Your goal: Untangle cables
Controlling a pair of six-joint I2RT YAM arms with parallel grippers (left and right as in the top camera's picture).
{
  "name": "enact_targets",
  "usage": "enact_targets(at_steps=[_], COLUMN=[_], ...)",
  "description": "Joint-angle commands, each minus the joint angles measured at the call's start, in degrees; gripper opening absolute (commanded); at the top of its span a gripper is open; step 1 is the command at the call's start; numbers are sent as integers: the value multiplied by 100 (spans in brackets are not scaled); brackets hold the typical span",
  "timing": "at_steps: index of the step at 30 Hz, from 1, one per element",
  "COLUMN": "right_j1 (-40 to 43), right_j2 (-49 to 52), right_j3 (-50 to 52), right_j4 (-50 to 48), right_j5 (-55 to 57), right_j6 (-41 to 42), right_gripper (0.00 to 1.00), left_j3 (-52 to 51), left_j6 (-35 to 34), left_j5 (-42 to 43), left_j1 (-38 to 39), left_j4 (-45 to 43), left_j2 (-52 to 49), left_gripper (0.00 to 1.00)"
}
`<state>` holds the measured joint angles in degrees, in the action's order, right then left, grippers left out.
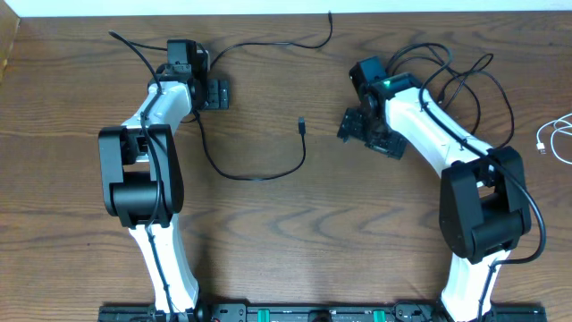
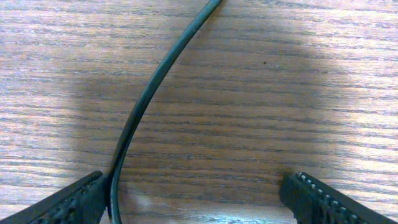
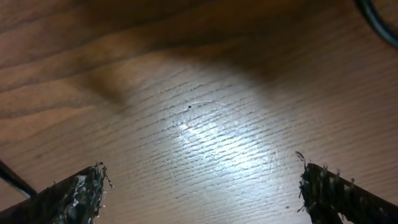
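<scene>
I have the left gripper (image 2: 198, 202) spread wide just above the table (image 2: 261, 93). A black cable (image 2: 149, 87) curves down close inside one finger (image 2: 68, 202); the view is too tight for me to say whether it touches the pad. The right gripper (image 3: 202, 190) is spread wide too, over lit wood. Overhead, a loose black tangle (image 1: 460, 80) lies beside the right arm. The white cable (image 1: 556, 136) sits well apart, near the table's right edge.

White arms (image 1: 161, 107), black joints (image 1: 134, 183), green light (image 1: 387, 85), ribbed gripper pads (image 2: 323, 199)
</scene>
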<state>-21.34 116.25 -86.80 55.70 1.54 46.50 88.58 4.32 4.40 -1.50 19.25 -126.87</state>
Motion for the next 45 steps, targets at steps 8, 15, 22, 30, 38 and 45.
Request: enact_targets(at_steps=[8,15,22,30,38,45], right_j1=[-68,-61,-44,330,968,1552], right_j2=[81,83,109,116,363,968], right_j3=[785,1150,1204,1204,1204,1204], right_j4=[-643,-844,-999,-1486,-1620,-1945], right_j5=[-109,160,728,903,859,857], right_j6=[933,1349,1478,1405,1045,844], right_gripper=[99,99,99,99,99,99], left_j3=[-208,-208,-208,-212,-212,-212], left_j6=[11,11,11,11,11,11], left_j5=[98,98,98,98,98,98], left_j1=[-17,-17,-17,-17,-17,-17], left_j4=[149,146,142,146,146,146], left_j2=[-321,-321,-321,-321,-321,-321], left_gripper=[92,91,91,92,91,91])
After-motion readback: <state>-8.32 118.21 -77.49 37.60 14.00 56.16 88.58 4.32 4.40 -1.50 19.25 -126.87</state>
